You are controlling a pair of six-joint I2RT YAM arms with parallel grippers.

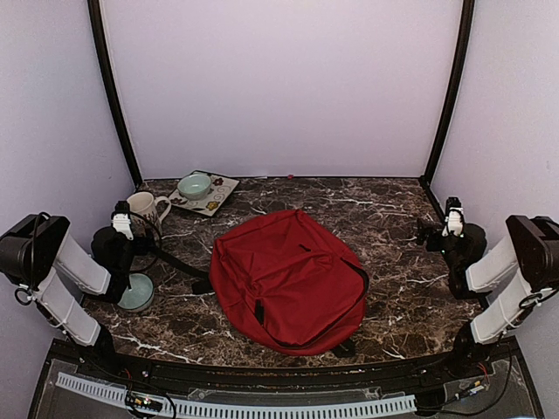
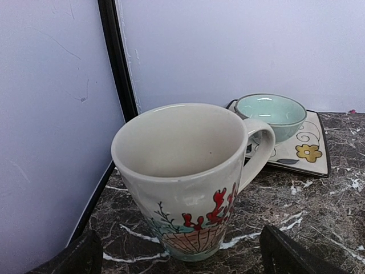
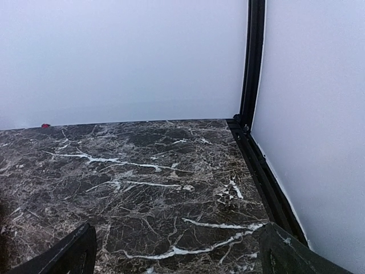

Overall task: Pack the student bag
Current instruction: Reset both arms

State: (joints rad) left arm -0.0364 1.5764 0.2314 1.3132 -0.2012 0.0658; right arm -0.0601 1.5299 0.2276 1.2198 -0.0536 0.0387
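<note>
A red backpack (image 1: 288,279) lies flat at the centre of the dark marble table (image 1: 393,218), its black straps trailing toward the left and its zip appearing closed, though the seam is too small to read with certainty. Both arms sit back at the table's sides: the left gripper (image 2: 182,251) points at a painted mug (image 2: 191,177) standing upright just in front of it, fingers spread wide and holding nothing, while the right gripper (image 3: 177,251) faces bare marble at the far right corner, its fingers likewise parted and empty. Behind the mug, a pale green bowl (image 1: 195,186) rests on a square flowered plate (image 1: 218,196) at the far left, and a second pale green dish (image 1: 138,294) sits near the left arm's base. No books, pens or other school items show on the table. By this view the scene fits either stage: a bag lying shut with its contents already inside, or one waiting to be opened and filled; the bag's slight bulge does not settle which, and what it holds is hidden.
</note>
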